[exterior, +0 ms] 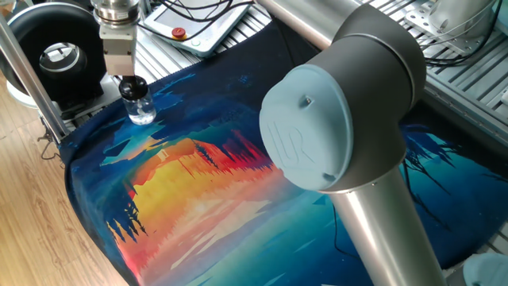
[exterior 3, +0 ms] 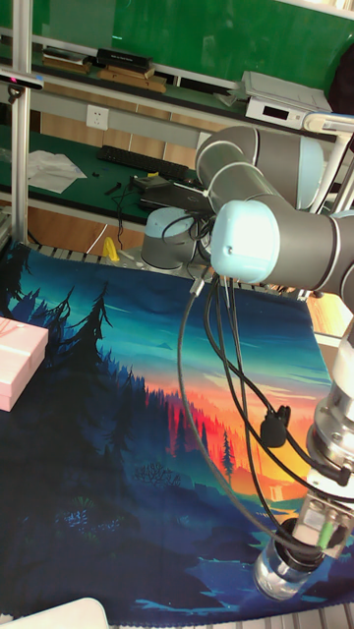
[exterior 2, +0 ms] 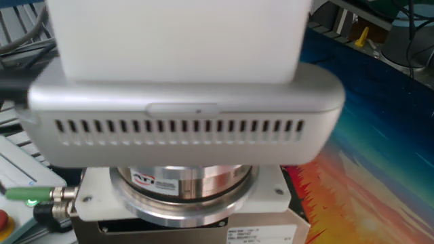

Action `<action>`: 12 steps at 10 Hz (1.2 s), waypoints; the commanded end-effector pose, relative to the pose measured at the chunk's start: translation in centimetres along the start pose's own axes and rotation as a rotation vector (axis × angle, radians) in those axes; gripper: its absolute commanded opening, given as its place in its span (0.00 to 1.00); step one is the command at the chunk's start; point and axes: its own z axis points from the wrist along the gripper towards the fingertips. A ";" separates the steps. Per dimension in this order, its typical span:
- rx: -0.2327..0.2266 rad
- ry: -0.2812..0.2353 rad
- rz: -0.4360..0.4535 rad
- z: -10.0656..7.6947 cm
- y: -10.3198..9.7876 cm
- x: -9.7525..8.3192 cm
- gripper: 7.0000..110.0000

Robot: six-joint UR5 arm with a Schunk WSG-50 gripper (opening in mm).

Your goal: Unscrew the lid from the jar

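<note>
Jar: upright on the painted mat near the bench's corner, just beside the black ring device; also seen low in the tall view.
Lid: on the jar's neck, seated as far as can be judged; no gap visible.
Gripper: directly above the jar, fingers reaching down to the lid. Appears to be pinching the lid, but the jaws are too small and shadowed to confirm contact; cannot tell for sure.
Other fixed view: filled by the wrist housing; jar and lid hidden there.
Step (judged): turning the lid loose, early to mid way.
Risk 1: jar is not held down; if the thread binds, the whole jar may spin with the lid and nothing loosens.
Risk 2: lifting before the thread clears could carry the jar up, then drop it; glass, near the mat edge.
Risk 3: weak pinch on a rounded cap could slip.
Risk 4: off-centre grip could tip the jar toward the device.
</note>
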 end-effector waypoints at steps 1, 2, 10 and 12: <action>-0.025 0.001 -0.145 -0.3 -0.1 -0.2 0.15; -0.034 0.009 -0.196 -0.5 -0.3 -0.3 0.15; -0.097 -0.001 -0.524 -0.1 0.9 0.2 0.15; -0.106 0.024 -0.564 -0.4 0.9 0.0 0.15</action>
